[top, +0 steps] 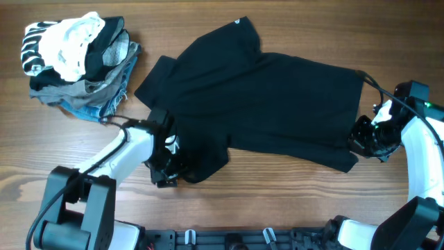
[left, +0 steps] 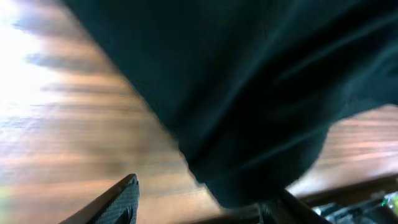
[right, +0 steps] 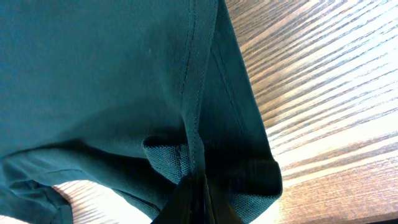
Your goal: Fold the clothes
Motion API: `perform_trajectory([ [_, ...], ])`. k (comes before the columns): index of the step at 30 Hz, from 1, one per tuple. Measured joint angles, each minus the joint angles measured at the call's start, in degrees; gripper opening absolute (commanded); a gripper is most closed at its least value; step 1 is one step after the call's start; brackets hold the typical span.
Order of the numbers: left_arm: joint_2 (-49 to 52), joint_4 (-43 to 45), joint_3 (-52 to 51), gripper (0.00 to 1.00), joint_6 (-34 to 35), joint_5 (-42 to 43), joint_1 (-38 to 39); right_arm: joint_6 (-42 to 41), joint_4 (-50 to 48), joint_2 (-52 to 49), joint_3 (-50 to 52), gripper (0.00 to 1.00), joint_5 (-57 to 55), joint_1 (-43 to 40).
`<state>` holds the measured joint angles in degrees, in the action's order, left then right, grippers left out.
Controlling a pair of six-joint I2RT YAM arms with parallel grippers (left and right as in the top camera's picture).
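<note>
The black shirt (top: 277, 104) sprawls across the table (top: 277, 201), long axis left to right. The right gripper (top: 362, 141) pinches its right hem; the left gripper (top: 166, 165), fingers spread, sits at its near-left corner.

Overhead's nicely lit for you: bright, even light from above, only soft, short shadows beside the left arm (top: 121, 147) on the table (top: 277, 194). Catch is the black garment (top: 277, 97) reads as one dark blob there, folds barely showing, and the white top of the pile (top: 76, 48) is close to blown out. Your left wrist view is the rough one: everything's smeared with blur, the grain's turned to streaks, and hard white glare eats the wood at upper left. Right wrist is sharp. You can see the seam stitching and the knit, though the fabric comes out teal-ish, with a bright patch lower left and sheen on the boards at right.
</note>
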<state>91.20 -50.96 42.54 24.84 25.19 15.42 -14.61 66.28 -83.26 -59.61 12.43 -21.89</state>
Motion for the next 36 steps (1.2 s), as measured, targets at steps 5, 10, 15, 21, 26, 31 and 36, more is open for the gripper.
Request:
perform_trajectory([
  [5, -0.02, 7.3, -2.27, 0.38, 2.71, 2.84, 0.0, 0.0, -0.83, 0.0, 0.02, 0.08, 0.0, 0.0],
  [10, -0.02, 9.88, -2.38, 0.04, 2.93, 3.21, 0.0, 0.0, -1.33, 0.0, 0.02, 0.13, 0.0, 0.0],
  [15, -0.02, 2.58, -2.08, 0.04, 1.51, 4.13, -0.04, -0.33, -3.13, 0.0, 0.0, 0.6, -0.07, 0.0],
  [21, -9.44, -7.13, 1.81, 0.04, 0.31, 3.17, -4.81, -0.72, -5.86, 0.02, 4.87, 0.68, -1.36, 0.0],
  [26, -20.81, -12.11, 2.69, 0.04, 0.07, -1.57, -9.38, -1.99, -17.2, 0.02, 16.48, 0.64, -0.61, 0.0],
  [31, -23.82, -12.7, 2.71, 0.04, 0.04, -2.89, -10.25, -0.24, -25.66, 0.42, 22.64, 0.49, 3.93, -0.17],
  [36, -23.82, -12.7, 2.71, 0.04, 0.04, -2.91, -10.25, 1.62, -25.18, 0.44, 23.8, 0.05, 10.54, -0.22],
])
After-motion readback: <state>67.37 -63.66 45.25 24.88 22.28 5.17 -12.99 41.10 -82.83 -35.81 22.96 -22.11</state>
